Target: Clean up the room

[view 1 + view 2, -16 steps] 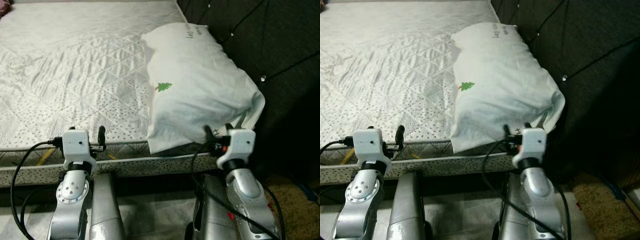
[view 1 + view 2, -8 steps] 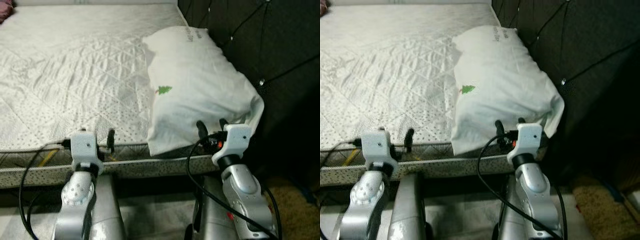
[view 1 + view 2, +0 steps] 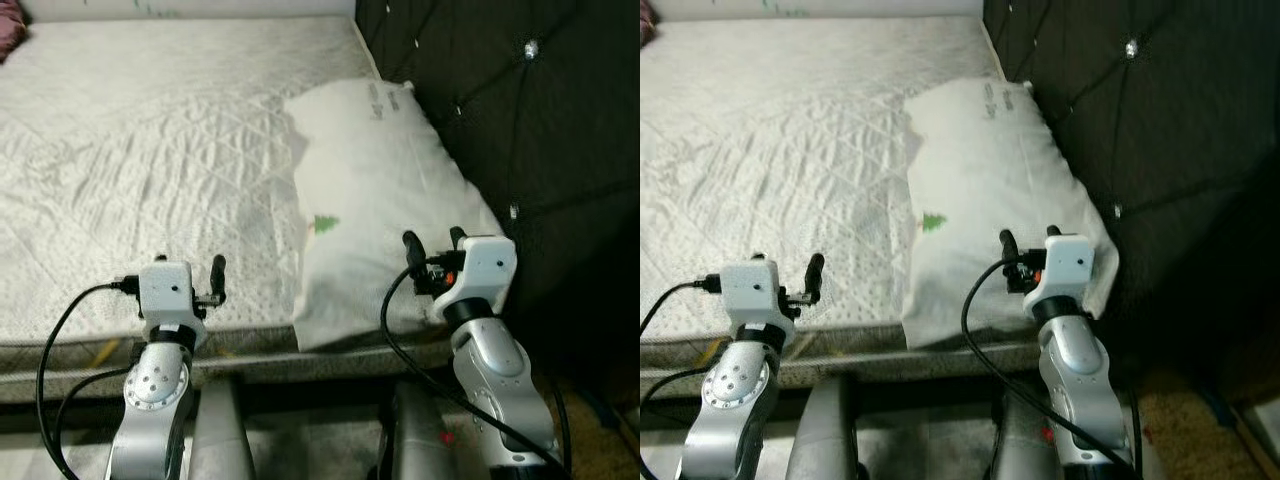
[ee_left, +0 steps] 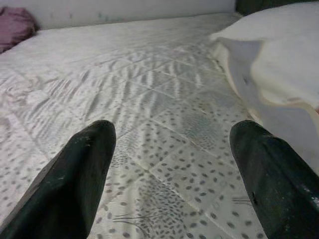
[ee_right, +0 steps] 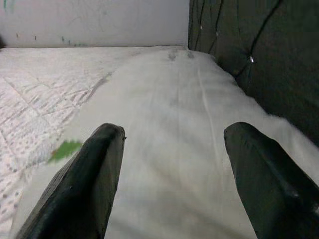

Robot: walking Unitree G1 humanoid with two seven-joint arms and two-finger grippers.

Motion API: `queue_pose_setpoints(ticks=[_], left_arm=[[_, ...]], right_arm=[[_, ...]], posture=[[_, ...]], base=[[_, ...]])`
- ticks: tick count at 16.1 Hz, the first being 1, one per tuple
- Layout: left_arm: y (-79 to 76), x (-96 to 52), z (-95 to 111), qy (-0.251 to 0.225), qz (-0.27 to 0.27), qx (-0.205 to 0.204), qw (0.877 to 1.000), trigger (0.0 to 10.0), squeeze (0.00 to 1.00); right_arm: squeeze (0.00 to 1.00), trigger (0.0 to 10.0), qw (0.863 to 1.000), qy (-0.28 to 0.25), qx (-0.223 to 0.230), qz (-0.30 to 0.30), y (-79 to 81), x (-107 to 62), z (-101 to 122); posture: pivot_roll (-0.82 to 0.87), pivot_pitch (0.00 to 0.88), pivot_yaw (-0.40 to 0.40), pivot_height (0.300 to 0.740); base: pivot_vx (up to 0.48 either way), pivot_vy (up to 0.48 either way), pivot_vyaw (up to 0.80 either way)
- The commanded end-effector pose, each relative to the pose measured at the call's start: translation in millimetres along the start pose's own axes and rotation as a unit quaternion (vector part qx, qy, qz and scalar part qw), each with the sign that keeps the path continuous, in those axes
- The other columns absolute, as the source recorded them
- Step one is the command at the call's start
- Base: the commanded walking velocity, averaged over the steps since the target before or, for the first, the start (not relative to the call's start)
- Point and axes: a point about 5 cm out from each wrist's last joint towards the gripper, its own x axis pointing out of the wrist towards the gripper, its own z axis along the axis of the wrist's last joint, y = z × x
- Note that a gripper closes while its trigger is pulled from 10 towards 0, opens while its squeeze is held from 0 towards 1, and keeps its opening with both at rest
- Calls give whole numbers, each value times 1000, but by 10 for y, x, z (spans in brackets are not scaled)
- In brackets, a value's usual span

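While its two black fingers stand wide apart and hold nothing, the right pincer (image 5: 167, 174) hovers just above the near end of the white rectangular pillow with a small green tree print (image 3: 385, 190). That pillow lies on the white quilted, dark-speckled mattress (image 3: 140, 170), its right long side against the dark tufted headboard (image 3: 500, 110). Beside the pillow's other long side, the left pincer (image 4: 172, 174) hangs over the mattress's near edge, also spread wide and empty.

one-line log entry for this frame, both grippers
left gripper: open, over mattress | right gripper: open, over pillow | nothing held
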Motion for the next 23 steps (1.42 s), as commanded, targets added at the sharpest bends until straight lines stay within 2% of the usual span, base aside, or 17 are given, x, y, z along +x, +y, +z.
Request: queue_pose_setpoints(ticks=[1, 8, 12, 15, 21, 23], left_arm=[[5, 11, -40, 11, 4, 9, 1000, 10000, 0], [-27, 52, -31, 6, -2, 15, 1000, 10000, 0], [-25, 40, -64, 14, -2, 11, 1000, 10000, 0], [-27, 51, -57, 13, -8, 8, 1000, 10000, 0], [-25, 79, -38, 14, -6, -11, 1000, 10000, 0], [-23, 82, -31, 12, -7, -12, 1000, 10000, 0]], right_arm=[[0, 10000, 1000, 3, 2, -9, -50, 15, 4], [0, 10000, 1000, 2, -2, -16, -70, 57, 12], [0, 10000, 1000, 10, -9, -23, -132, 44, -16], [0, 10000, 999, 15, -11, -29, -109, 44, -39], [0, 10000, 998, 34, -6, -47, -133, 87, -103], [0, 10000, 997, 41, -18, -64, -173, 81, -130]], posture=[[8, 0, -11, 658], [10, 0, -17, 740], [8, 0, -24, 740], [8, 0, -17, 740], [13, 0, -16, 740], [12, 0, -15, 740]], base=[[0, 0, 0], [0, 0, 0], [0, 0, 0], [0, 0, 0], [0, 431, 0], [0, 480, 0]])
